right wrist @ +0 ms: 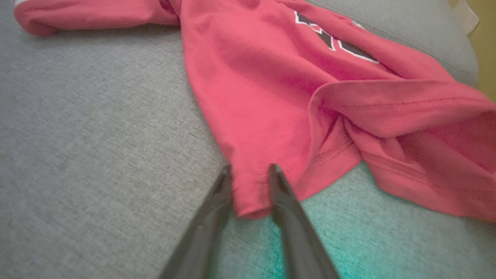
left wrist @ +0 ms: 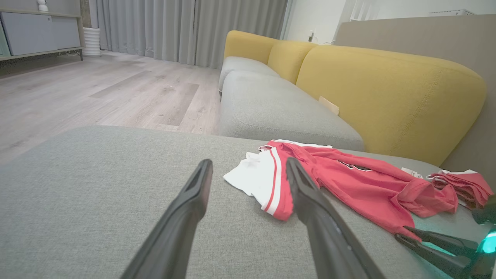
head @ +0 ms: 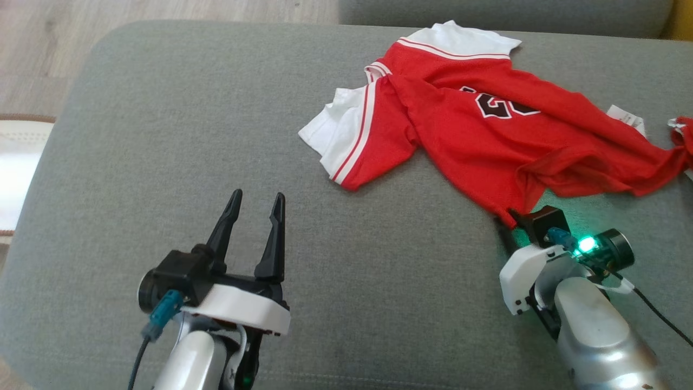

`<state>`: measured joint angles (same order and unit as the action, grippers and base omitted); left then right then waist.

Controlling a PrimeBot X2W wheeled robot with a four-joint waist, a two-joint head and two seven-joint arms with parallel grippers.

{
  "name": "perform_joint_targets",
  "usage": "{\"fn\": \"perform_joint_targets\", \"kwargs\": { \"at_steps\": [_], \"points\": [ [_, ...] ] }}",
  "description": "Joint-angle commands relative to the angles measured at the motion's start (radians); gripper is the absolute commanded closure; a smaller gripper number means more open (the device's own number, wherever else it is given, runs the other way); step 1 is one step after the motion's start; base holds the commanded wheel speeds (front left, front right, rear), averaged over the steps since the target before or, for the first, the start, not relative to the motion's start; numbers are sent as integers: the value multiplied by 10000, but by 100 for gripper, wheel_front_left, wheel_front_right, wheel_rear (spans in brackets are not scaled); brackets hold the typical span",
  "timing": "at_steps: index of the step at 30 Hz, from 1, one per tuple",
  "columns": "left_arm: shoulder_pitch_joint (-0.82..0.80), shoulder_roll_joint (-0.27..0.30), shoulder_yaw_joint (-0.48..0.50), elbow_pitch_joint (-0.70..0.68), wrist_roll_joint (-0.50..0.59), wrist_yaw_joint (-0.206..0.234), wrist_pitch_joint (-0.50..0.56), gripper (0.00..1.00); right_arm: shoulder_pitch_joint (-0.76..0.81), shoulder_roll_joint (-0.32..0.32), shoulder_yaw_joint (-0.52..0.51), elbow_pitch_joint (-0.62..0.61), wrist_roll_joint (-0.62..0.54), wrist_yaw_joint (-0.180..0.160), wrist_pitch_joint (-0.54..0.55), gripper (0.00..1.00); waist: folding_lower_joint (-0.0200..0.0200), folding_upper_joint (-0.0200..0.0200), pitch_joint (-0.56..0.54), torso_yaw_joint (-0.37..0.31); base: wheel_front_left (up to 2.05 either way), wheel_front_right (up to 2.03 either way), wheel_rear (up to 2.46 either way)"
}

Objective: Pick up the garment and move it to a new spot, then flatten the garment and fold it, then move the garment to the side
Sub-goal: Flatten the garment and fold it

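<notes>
A red jersey [head: 487, 130] with white sleeves and dark numbers lies crumpled on the grey sofa seat [head: 162, 135], at the far right. Its lower hem corner reaches toward me. My right gripper [head: 506, 219] is at that corner, and in the right wrist view its two fingers [right wrist: 251, 168] are closing on the red hem of the jersey [right wrist: 271, 97]. My left gripper [head: 258, 195] stands open above bare cushion, well to the left of the jersey and apart from it. Between its spread fingers [left wrist: 248, 162] the jersey's white sleeve [left wrist: 252, 180] shows farther off.
A small bunch of red and white cloth [head: 683, 130] and a white tag [head: 625, 118] lie at the seat's right edge. Yellow backrests [left wrist: 387, 97] rise behind the seat. Wooden floor [left wrist: 97, 89] and a rug's edge [head: 21, 141] lie to the left.
</notes>
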<state>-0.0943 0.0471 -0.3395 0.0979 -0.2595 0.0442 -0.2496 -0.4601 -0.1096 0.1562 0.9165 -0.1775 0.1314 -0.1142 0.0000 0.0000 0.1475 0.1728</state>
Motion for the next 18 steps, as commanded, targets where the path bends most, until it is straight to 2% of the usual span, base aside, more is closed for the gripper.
{"fn": "perform_joint_targets", "kwargs": {
  "at_steps": [1, 7, 13, 18],
  "points": [
    [-498, 31, 365, -325, -12, 21, -122, 0, -18, -47, 172, 70, -21, -7, 135, 100, 0, 0, -20, -45, 0, 0, 0],
    [-504, 31, 596, -289, 91, -19, -122, 0, -71, -162, 63, 75, 16, -7, -91, 100, 0, 0, -173, -454, 0, 0, 0],
    [-669, 31, 1034, 47, 491, -193, -122, 0, 861, -724, -223, -922, 476, -7, -251, 100, 0, 0, -308, -1205, 0, 0, 0],
    [-994, 31, 1237, 548, 840, -379, -122, 0, 2035, -1191, 272, -2283, 962, -7, 58, 100, 0, 0, -326, -1765, 0, 0, 0]
  ]
}}
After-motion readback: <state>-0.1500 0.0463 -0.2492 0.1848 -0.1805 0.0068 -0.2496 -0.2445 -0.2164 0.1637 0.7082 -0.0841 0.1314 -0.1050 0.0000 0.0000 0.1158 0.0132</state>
